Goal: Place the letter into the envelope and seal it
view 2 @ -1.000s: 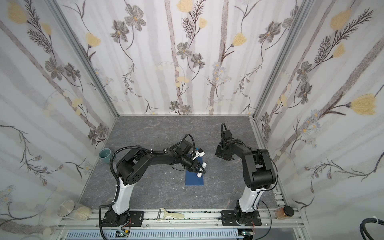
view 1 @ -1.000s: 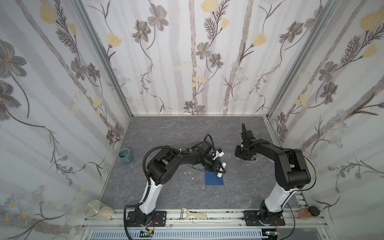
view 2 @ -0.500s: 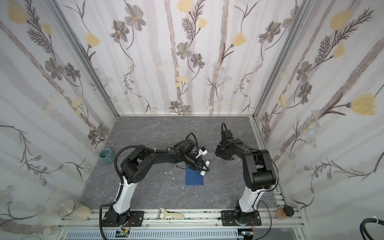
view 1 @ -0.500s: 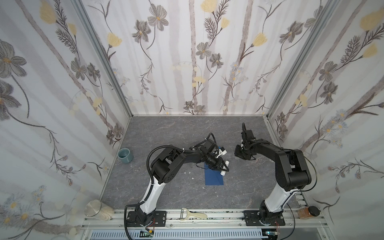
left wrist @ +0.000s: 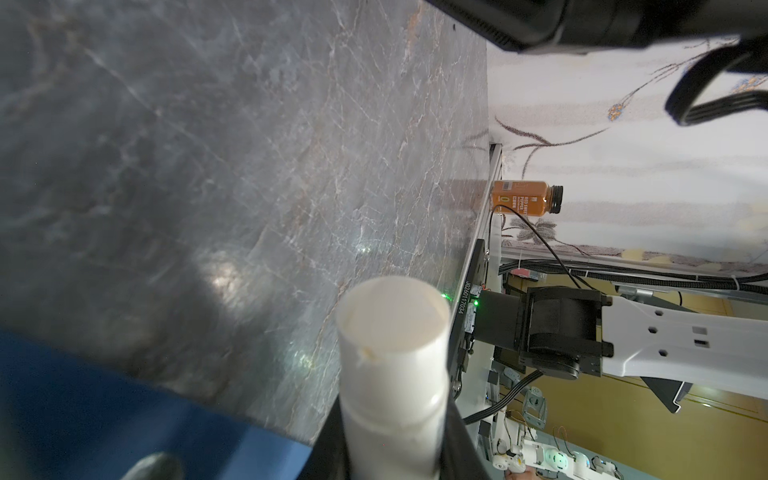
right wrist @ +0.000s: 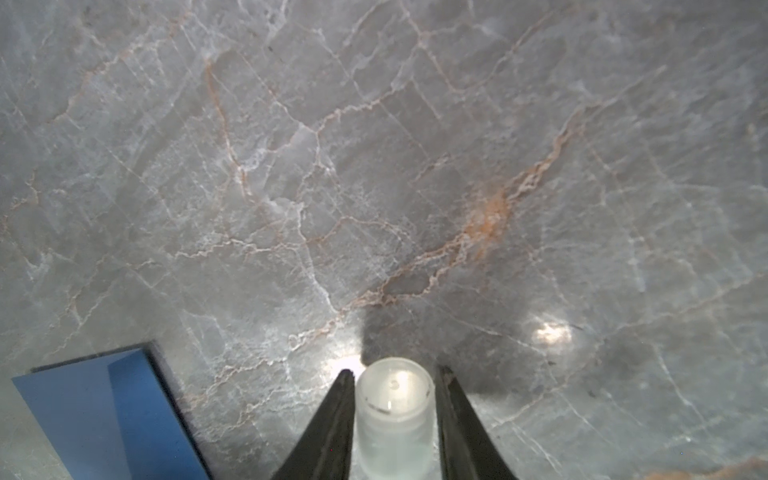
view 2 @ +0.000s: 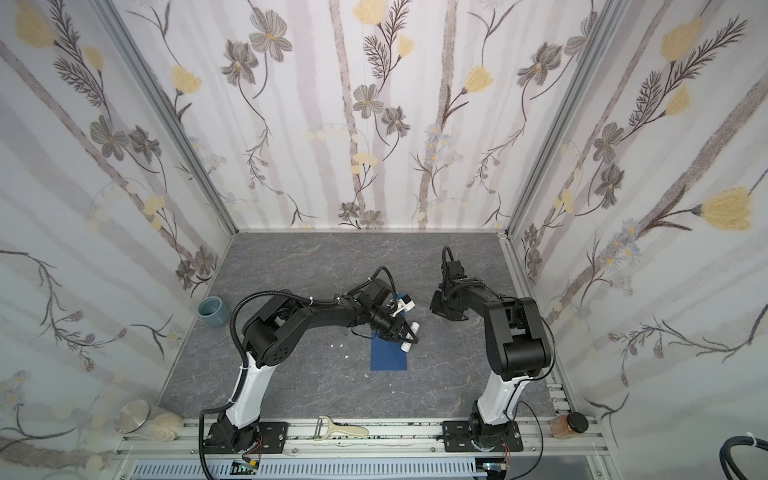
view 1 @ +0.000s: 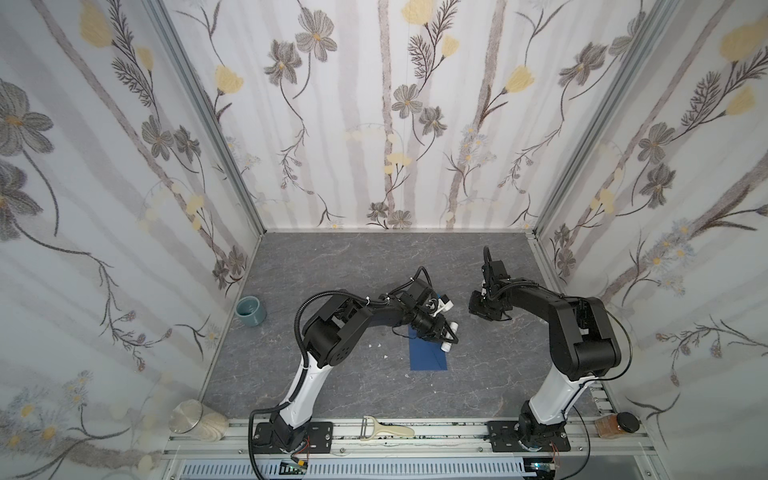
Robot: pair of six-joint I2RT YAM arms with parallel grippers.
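The tabletop point(view 1: 332, 270) is a grey marble-look slab crossed by pale and rust-coloured veins, with bright glints of light on it in both wrist views. Three walls point(view 1: 374, 124) papered with grey and yellow flowers on pale stripes close it in, joined at the back corners by aluminium posts point(view 1: 208, 124). A metal rail point(view 1: 449, 436) runs along the front edge and carries both arm bases.

The envelope point(view 1: 428, 357), dark navy, lies flat near the middle of the slab, with its far end under the left gripper point(view 1: 442, 336). A few small white scraps point(view 1: 378, 345) lie on the bare stone just to its left. In the right wrist view a crease shows across the envelope's blue face.

The left gripper is clamped on a white glue stick point(left wrist: 392, 374), whose flat end sits beyond the envelope's edge, over stone; contact cannot be judged. The right gripper point(view 1: 482, 309), well apart from the envelope on the right, pinches a small translucent cap point(right wrist: 392, 407) between narrow dark fingers point(right wrist: 332, 424) above bare marble.

A teal cup point(view 1: 250, 311) stands at the left wall. A glass jar point(view 1: 187, 419) with a metal lid sits at the front left corner, a peeler point(view 1: 384, 428) lies on the rail, and an orange spice bottle point(view 1: 615, 424) stands at the front right.
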